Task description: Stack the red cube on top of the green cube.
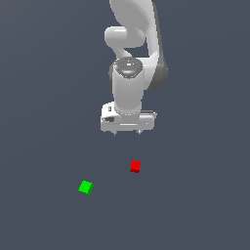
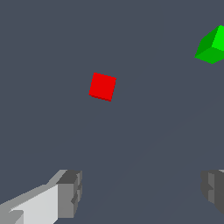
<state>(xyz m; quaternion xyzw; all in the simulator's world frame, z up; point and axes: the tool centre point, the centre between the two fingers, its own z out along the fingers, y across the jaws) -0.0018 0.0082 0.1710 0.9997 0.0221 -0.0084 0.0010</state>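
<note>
The red cube (image 1: 135, 166) lies on the dark grey floor, a tiny bright block. The green cube (image 1: 86, 187) sits apart from it, toward the exterior view's left and nearer the camera. My white gripper (image 1: 127, 133) hangs well above the floor, behind the red cube and clear of it. Its fingers are spread wide with nothing between them. In the wrist view the red cube (image 2: 103, 86) shows ahead of the two grey fingertips (image 2: 71, 193), and the green cube (image 2: 213, 45) is cut off by the frame edge. My gripper (image 2: 142, 192) is open there.
The floor (image 1: 44, 97) is a plain dark grey surface. The white arm (image 1: 132, 44) rises behind the gripper at the top of the exterior view.
</note>
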